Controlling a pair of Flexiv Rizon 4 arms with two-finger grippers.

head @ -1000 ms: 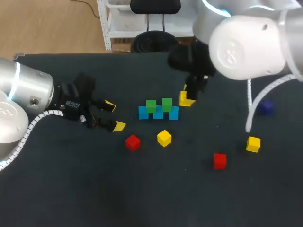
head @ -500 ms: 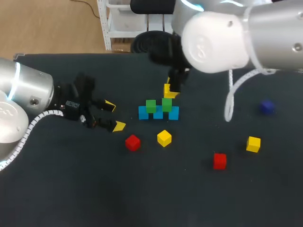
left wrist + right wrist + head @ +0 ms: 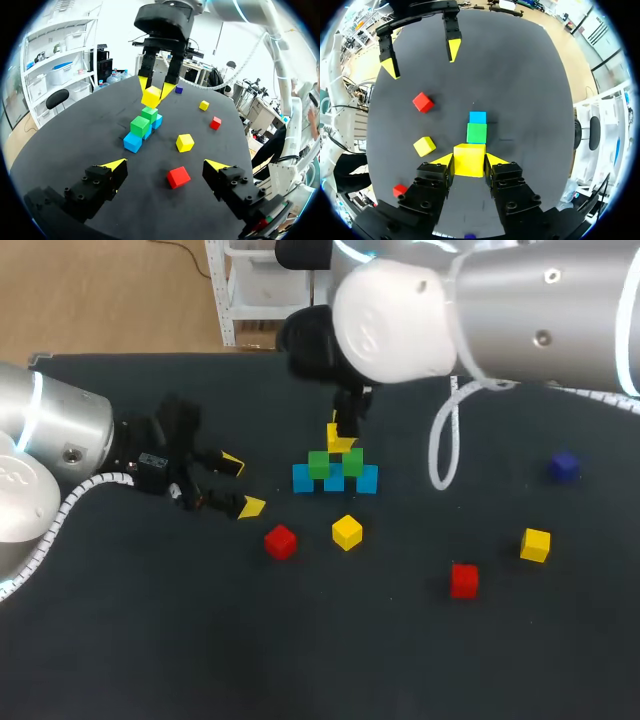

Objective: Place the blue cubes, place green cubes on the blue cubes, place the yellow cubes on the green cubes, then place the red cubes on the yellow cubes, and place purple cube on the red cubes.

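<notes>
My right end effector (image 3: 469, 161) is pinching a held yellow cube (image 3: 469, 159) between its two yellow tips, one tip on each side of it. In the head view this arm comes in from the right and reaches past the middle of the counter (image 3: 150, 640). The cube hangs right over the stack, at about its 12 o'clock. I cannot tell whether its underside touches the blocks below. The stack is a row of three blue cubes (image 3: 334, 481) set side by side, with two green cubes (image 3: 318, 464) resting on top of them. My left end effector (image 3: 243, 484) sits low at the stack's 9 o'clock, near but apart from it. Its fingers are spread wide with nothing between them. From the stack, a loose yellow cube (image 3: 347, 532) lies near at 6 o'clock and a red cube (image 3: 280, 541) near at 7 o'clock. A second red cube (image 3: 464, 580) sits farther out at 4 o'clock. A second yellow cube (image 3: 535, 544) lies well apart, between 3 and 4 o'clock. The purple cube (image 3: 563, 467) rests alone far out at 3 o'clock.
</notes>
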